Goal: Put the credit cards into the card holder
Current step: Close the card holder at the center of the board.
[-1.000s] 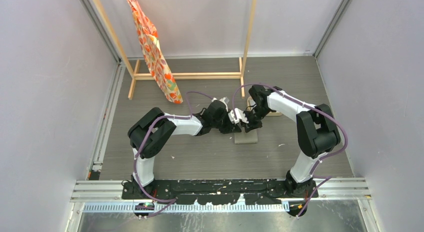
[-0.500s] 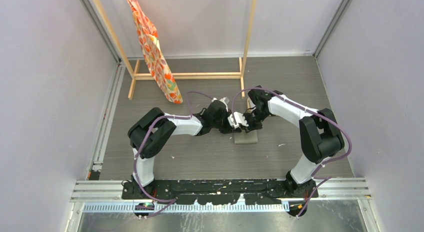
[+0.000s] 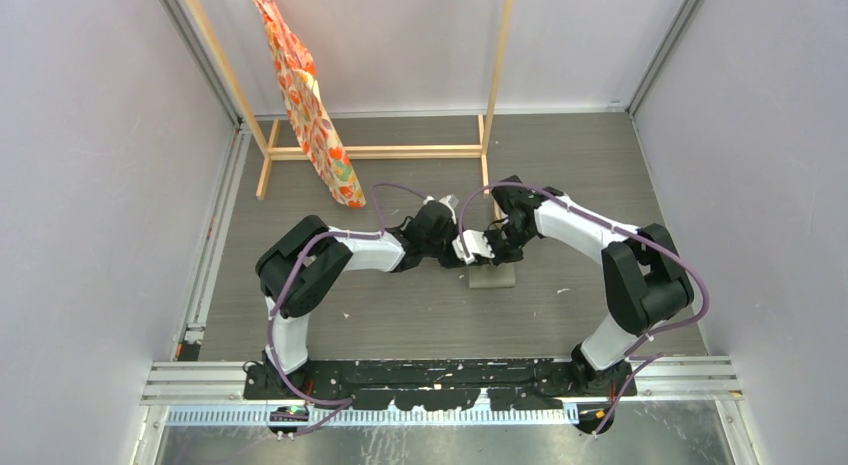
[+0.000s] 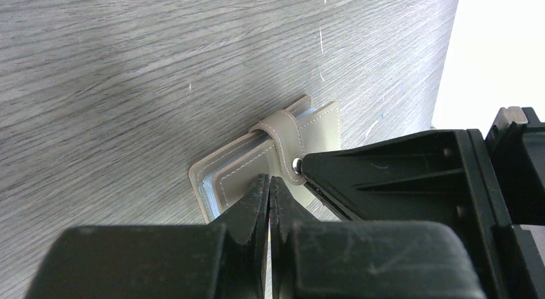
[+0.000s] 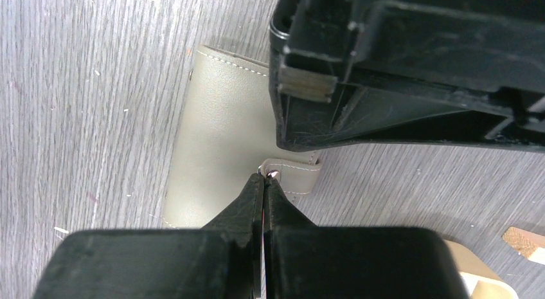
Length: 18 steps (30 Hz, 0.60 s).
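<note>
Holder (image 4: 241, 173) is laid flat on the bench (image 4: 128, 67), mid-bench, between the two arms and right under both wrists. Its grey face is turned up, and pale blue lining is shown along one edge. A strap (image 4: 283, 128) is looped over the far edge, and its stud (image 4: 297, 163) end is laid on the face

Left tool (image 4: 270, 185): fingers are pressed together with nothing seen between them. The tips are placed over the holder's near part; contact cannot be told

Right tool (image 5: 265, 180): fingers are also pressed together, tips placed at the edge of the strap tab by the stud. Whether the tab is pinched cannot be told

Both tools are held tip to tip over the holder. The side of the left wrist view is filled by the right one's black body

A beige tray (image 5: 479, 263) is caught in the corner of the right wrist view, near the holder but apart from it. A wooden rack (image 3: 400, 151) is stood at the far side of the bench, with an orange patterned bag (image 3: 305, 100) hung from it, well apart from the holder
</note>
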{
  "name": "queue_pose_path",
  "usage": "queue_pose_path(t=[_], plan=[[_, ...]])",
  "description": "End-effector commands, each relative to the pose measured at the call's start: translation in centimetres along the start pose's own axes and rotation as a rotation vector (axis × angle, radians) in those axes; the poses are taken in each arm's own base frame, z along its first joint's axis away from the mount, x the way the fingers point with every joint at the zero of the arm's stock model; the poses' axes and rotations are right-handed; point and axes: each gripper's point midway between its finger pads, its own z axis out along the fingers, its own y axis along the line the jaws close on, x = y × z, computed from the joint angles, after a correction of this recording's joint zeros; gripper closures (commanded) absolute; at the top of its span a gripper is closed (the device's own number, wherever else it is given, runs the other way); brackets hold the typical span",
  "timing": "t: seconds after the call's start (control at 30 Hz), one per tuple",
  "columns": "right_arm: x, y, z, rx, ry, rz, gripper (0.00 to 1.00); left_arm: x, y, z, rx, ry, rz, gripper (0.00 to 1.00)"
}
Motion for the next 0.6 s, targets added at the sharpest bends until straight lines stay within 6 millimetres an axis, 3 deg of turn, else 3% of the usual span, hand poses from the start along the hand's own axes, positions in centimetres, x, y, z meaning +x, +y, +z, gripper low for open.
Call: queue_pose_path(t=[0.0,0.57], plan=[[0.4,3.9,1.2,-0.115,0.034,0.048,0.99,0.4,1.3,0.3,-0.045,0.006,0.016,0.98],[1.3,6.1,1.9,-0.121,0.105,0.027,0.99,0.4,1.2,0.3,-0.041,0.003,0.018,0.98]])
